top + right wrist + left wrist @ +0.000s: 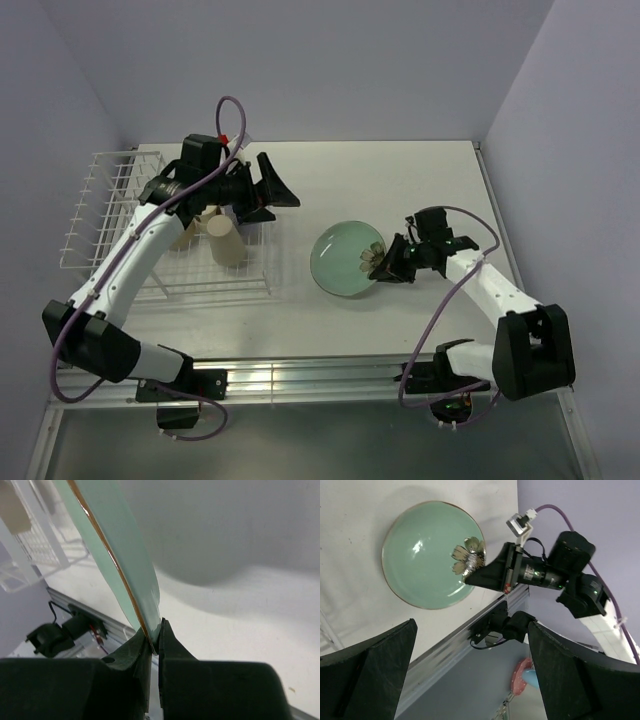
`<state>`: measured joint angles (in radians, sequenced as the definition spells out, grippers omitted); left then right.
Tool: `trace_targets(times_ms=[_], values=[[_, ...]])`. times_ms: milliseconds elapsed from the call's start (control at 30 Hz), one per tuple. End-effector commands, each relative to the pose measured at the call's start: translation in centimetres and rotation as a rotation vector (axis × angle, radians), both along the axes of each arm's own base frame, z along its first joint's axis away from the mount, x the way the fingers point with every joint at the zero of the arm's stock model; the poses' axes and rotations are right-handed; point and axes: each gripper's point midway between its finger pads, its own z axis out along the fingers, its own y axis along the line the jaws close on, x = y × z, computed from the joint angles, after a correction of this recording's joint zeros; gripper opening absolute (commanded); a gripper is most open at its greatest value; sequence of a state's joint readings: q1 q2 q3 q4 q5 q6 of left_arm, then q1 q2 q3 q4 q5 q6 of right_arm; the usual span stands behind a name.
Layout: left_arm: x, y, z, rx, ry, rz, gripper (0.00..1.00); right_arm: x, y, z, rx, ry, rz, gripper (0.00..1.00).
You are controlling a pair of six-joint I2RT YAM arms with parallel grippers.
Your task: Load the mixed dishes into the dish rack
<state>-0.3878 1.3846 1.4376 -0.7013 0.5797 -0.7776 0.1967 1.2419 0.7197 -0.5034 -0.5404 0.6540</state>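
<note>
The pale green plate [345, 260] with a flower motif is held above mid-table, right of the dish rack [110, 200]. My right gripper [383, 262] is shut on its right rim, by the flower. The right wrist view shows the plate [127, 565] edge-on, its rim pinched between the right gripper [156, 642] jaws, its shadow on the table. My left gripper [280, 185] hangs open and holds nothing at the rack's far right corner. Its camera looks at the plate [427, 555] past the left gripper [471, 625]. A beige tumbler [226, 240] and a cream dish [190, 232] stand in the rack.
A metal rail [300, 378] runs along the near table edge in front of both arm bases. Lavender walls close the back and both sides. The rack's upright tines [100, 175] line its far left part. The left arm reaches over the rack.
</note>
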Motion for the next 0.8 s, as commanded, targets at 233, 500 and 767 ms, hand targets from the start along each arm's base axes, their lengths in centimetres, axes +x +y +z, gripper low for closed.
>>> trace_targets(times_ms=[233,500,767], values=[[1.0,-2.2,0.2,-0.009,-0.122,-0.234,0.99,-4.0,2.6,11.1,0.212,-0.193,0.242,0.00],[-0.3,-3.7,-0.1,-0.032,-0.150,-0.354,0.99,-5.7,4.8,15.0,0.335,-0.220,0.335,0.00],[-2.5,-5.8,-0.8,-0.036,-0.133,-0.458,0.99,-6.1,6.2,17.0,0.376,-0.238,0.409,0.00]])
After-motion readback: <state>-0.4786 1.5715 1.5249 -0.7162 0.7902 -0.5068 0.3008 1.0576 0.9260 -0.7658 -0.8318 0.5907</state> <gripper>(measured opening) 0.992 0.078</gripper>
